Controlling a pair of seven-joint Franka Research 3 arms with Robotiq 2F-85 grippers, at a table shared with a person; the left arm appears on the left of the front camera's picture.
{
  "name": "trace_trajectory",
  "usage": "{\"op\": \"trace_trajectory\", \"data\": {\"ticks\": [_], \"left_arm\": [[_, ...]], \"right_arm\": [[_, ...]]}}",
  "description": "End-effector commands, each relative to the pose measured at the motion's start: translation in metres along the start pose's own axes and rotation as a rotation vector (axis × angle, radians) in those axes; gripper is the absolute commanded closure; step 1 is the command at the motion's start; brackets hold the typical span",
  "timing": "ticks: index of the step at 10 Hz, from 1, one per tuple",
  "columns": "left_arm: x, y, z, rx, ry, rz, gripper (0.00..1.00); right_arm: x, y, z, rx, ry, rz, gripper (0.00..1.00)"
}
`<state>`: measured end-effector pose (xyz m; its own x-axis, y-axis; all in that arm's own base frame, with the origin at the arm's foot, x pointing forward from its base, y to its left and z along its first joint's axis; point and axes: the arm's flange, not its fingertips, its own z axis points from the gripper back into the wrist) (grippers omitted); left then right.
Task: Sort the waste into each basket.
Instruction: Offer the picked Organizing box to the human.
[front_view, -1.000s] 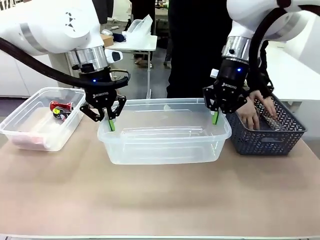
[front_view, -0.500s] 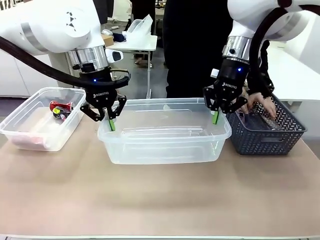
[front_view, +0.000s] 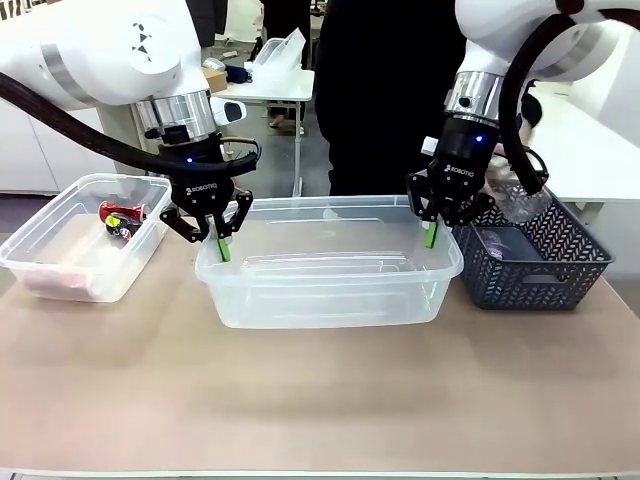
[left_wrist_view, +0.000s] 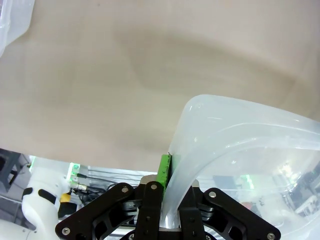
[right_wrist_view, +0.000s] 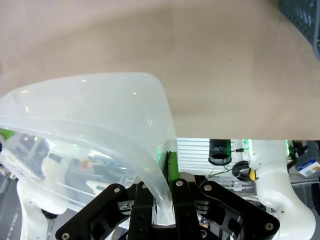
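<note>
Front view: bright, even overhead light; sharp; soft shadow beneath the middle tub on the table, toward 6 o'clock; faint glare along its rim. Wrist views: edges bowed by the wide-angle lens; tub wall near 6 o'clock out of focus; dim shadow band toward 12 o'clock.

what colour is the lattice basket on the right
The lattice basket is dark blue-grey, with diamond-shaped openings in its walls; the front view shows it best.
</note>
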<state>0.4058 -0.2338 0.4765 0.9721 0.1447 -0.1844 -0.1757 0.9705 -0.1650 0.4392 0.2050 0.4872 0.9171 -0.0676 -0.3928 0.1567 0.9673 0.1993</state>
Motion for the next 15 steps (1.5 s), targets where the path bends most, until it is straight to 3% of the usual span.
{"op": "trace_trajectory", "data": {"ticks": [1,15], "left_arm": [[0.0034,0.005,0.0035,-0.004,0.001,0.015,1.0],[0.0034,0.005,0.0035,-0.004,0.001,0.015,1.0]], "right_arm": [[-0.0049,-0.0062,0.004,-0.005,0.004,-0.011,1.0],[-0.0049,-0.0062,0.004,-0.005,0.004,-0.011,1.0]]}}
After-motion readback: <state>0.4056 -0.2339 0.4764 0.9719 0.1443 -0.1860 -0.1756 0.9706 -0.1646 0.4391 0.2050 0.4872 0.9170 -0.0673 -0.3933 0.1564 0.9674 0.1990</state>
